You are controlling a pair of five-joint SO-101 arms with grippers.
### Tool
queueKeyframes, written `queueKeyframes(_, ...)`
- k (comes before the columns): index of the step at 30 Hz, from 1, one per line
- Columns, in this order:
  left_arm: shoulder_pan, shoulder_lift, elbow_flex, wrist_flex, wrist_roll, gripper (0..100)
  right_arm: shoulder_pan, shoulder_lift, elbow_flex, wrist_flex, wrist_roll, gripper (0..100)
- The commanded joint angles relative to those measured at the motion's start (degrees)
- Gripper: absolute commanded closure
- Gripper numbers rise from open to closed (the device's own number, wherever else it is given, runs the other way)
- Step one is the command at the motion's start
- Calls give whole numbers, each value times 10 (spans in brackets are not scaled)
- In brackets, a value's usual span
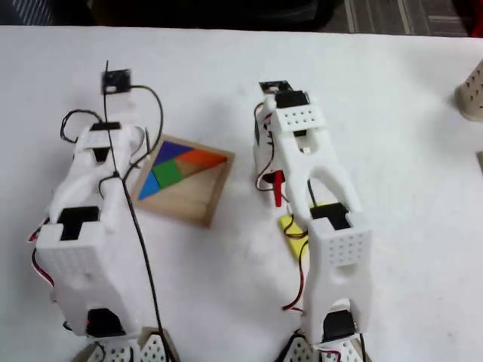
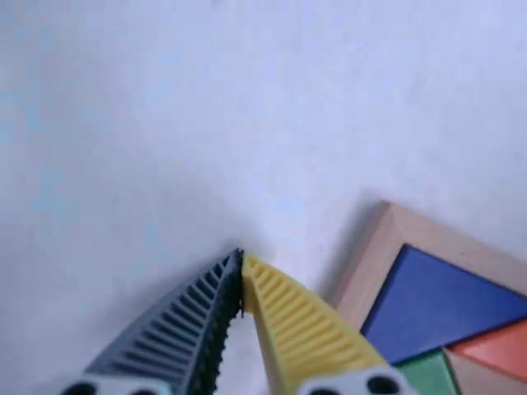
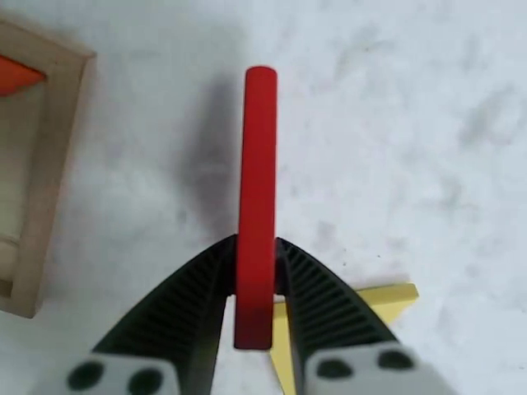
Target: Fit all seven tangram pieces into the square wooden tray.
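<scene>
Showing, in the high view, the square wooden tray at centre left, partly filled; at centre the right arm carries a red piece above a yellow piece. Left wrist view: left gripper closed, empty, beside the tray corner. Right wrist view: right gripper clamps the red piece edge-on by one end, so it may pivot, slip, or jam upright.

The skewed wooden tray holds blue, orange, green and light-blue pieces. The red piece is pinched edgewise in the right gripper. The yellow piece lies flat nearby.
</scene>
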Motion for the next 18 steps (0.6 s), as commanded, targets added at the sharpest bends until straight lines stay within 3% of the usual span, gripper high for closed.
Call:
queueKeyframes(1, 35, -36, -13, 72, -77, 980, 11, -81, 32, -10, 11, 981)
queueKeyframes(10, 125, -145, 127, 100, -106, 980, 1, -152, 126, -71, 8, 981)
queueKeyframes(18, 149, -196, 202, 20, -106, 980, 0, -151, 130, -72, -15, 981)
